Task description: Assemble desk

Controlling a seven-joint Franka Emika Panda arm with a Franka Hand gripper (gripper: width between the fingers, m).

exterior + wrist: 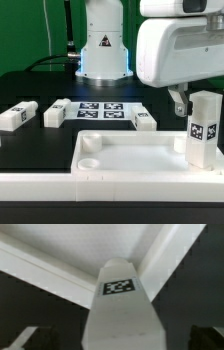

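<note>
Leg (204,128) upright at a corner of the top (110,137); gripper (190,104) straddles it wide open, gripping nothing. If you close off-centre, you'll likely tip it.

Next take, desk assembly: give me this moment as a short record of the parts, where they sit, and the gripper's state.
desk top: rimmed tray lying flat on the table, nearest the exterior camera
upright leg: stands at the tray's corner on the exterior view's right; whether it is seated in the socket cannot be told
loose legs: three, lying on the table behind the tray
marker board: flat on the table among the loose legs
gripper: open, one jaw on each side of the upright leg, apparently not touching it
</note>
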